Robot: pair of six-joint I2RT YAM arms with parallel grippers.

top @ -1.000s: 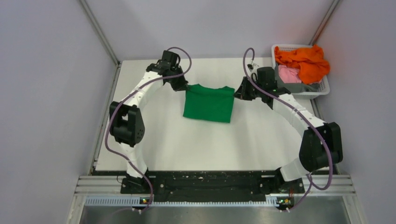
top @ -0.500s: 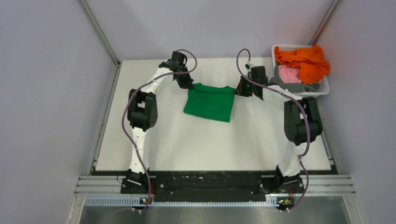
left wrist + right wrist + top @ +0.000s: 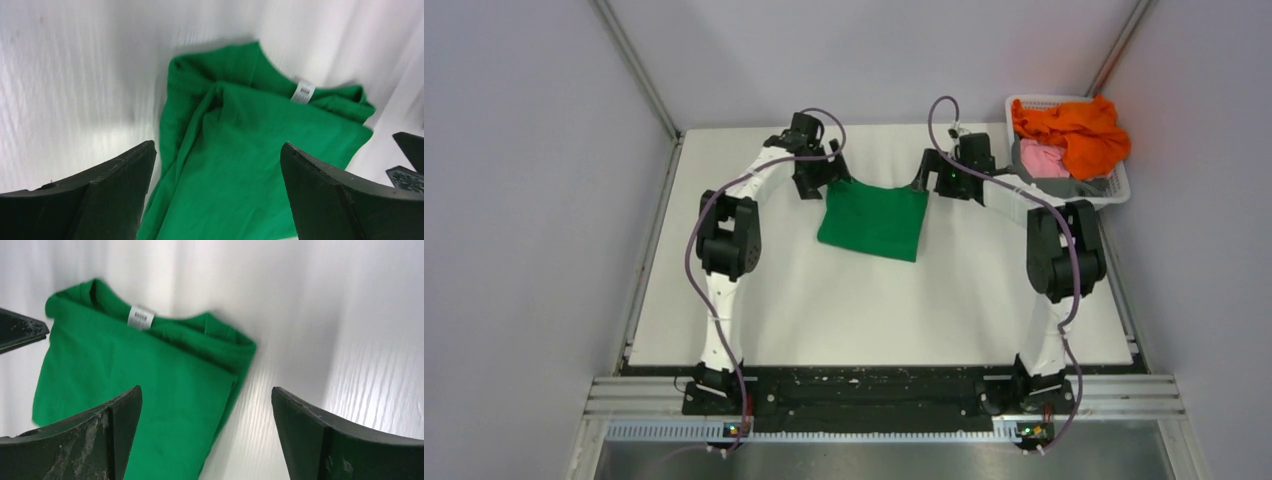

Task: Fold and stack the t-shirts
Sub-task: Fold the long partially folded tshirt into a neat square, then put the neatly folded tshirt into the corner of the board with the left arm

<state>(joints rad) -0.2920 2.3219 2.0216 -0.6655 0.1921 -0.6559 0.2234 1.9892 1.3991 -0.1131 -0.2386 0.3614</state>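
Note:
A bright green t-shirt (image 3: 874, 222) lies folded into a rough rectangle on the white table, its collar edge toward the far side. My left gripper (image 3: 816, 180) hangs open just over its far left corner. My right gripper (image 3: 929, 178) hangs open over its far right corner. In the left wrist view the green t-shirt (image 3: 250, 150) spreads below the open left gripper (image 3: 217, 146), neck label showing. In the right wrist view the green t-shirt (image 3: 125, 370) ends below the open right gripper (image 3: 206, 390). Nothing is between either pair of fingers. Orange (image 3: 1072, 130), pink (image 3: 1039, 160) and grey (image 3: 1064, 186) t-shirts lie heaped in a basket.
The white lattice basket (image 3: 1119, 188) stands at the table's far right corner, close to my right arm. Grey walls enclose the table on the left, right and back. The arms' bases sit on a black rail (image 3: 874, 390) at the near edge.
Both grippers went from shut on the green shirt's far corners to wide open, letting the cloth go. The shirt's far edge has settled flat, and both grippers have come down.

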